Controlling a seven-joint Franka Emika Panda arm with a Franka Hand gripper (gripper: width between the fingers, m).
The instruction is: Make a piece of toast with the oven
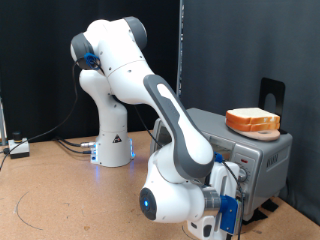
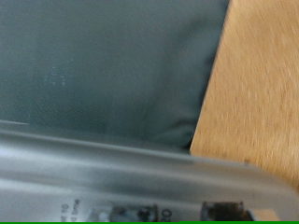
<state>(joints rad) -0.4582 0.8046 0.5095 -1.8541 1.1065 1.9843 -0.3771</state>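
1. The white arm (image 1: 150,95) is reaching down from its base at the exterior view's left and bending low in front of the oven (image 1: 245,160), which is sitting at the exterior view's right on the brown table (image 1: 60,200)

2. The gripper (image 1: 222,212) is hanging right at the oven's front face, low down near the bottom of the exterior view, with blue parts showing on the hand; the fingertips themselves are hiding behind the wrist

3. I cannot tell whether the fingers are spread or closed, as neither picture is showing them clearly, and nothing is showing between them

4. Bread (image 1: 252,121) is lying on top of the oven, pale face up with an orange-tan crust; it is looking like a small pile of slices, and which one is the piece of toast I cannot tell

5. A dark upright stand (image 1: 271,95) is rising just behind the bread

6. The wrist view is showing a blurred grey bar (image 2: 121,177) running across the picture very close to the camera, with the dark grey curtain behind it and the wooden tabletop (image 2: 257,84) beside that

7. The oven door is not showing in the wrist view
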